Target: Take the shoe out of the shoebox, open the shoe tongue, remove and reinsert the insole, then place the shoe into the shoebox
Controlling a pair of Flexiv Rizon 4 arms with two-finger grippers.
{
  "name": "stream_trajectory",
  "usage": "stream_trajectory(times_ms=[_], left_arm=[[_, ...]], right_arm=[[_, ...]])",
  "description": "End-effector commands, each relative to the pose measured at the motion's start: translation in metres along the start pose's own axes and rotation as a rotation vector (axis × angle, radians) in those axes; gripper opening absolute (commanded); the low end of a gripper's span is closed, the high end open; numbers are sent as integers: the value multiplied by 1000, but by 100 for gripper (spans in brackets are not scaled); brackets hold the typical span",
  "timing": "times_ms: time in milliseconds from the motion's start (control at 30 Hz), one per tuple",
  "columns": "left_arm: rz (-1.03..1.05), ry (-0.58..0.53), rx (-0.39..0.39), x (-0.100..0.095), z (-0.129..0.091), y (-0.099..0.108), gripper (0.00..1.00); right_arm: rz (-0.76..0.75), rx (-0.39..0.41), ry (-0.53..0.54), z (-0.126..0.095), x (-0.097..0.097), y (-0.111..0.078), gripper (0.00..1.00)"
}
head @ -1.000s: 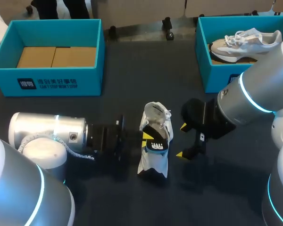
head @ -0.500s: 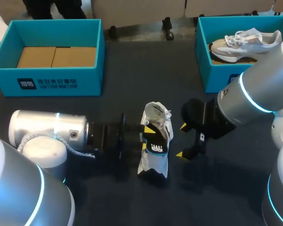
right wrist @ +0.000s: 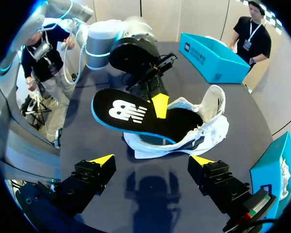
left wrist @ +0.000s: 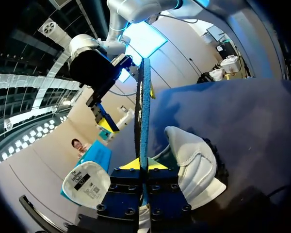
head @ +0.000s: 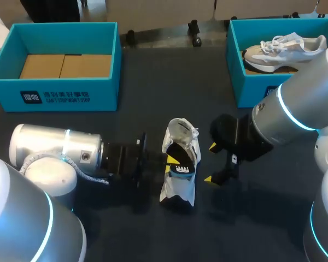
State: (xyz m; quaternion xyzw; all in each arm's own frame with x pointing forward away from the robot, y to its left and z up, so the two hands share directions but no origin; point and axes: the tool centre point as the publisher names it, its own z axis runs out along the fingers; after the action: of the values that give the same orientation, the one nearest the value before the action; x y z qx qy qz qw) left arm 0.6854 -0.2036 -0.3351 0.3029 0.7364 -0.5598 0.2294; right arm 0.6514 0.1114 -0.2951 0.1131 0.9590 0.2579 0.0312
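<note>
Head view: nudged right, then back left, by the left gripper (head: 172,159), clenched on the black insole (head: 181,168) lodged partly in the white shoe (head: 180,192) mid-table. Left wrist view: pinched edge-on between both fingers. Right wrist view: unchanged at the right gripper (right wrist: 153,160), released beside the shoe; reinsertion seemingly unfinished.

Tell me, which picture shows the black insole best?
The right wrist view: the insole faces the camera, most of its black top and blue edge showing, one end in the shoe. The left wrist view sees only its thin blue edge in the left claw. The head view shows a small dark piece.
</note>
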Motion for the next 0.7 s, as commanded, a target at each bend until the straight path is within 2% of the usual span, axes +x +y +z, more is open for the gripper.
stream_trajectory(times_ms=[33,400,500,533,567,633,700], left_arm=[[4,14,-16,-2,4,7,0],[19,20,-82,-1,8,29,0],[18,19,-86,-1,7,29,0],[17,17,-85,-2,6,26,26],[15,15,-80,-2,5,24,38],[9,8,-66,-4,3,17,42],[3,4,-47,-6,0,10,41]], right_arm=[[-1,-3,-1,0,1,-1,100],[-1,-3,-1,0,1,-1,100],[-1,-3,-1,0,1,-1,100],[-1,-3,-1,0,1,-1,100],[-1,-3,-1,0,1,-1,100],[-1,-3,-1,0,1,-1,100],[-1,-3,-1,0,1,-1,100]])
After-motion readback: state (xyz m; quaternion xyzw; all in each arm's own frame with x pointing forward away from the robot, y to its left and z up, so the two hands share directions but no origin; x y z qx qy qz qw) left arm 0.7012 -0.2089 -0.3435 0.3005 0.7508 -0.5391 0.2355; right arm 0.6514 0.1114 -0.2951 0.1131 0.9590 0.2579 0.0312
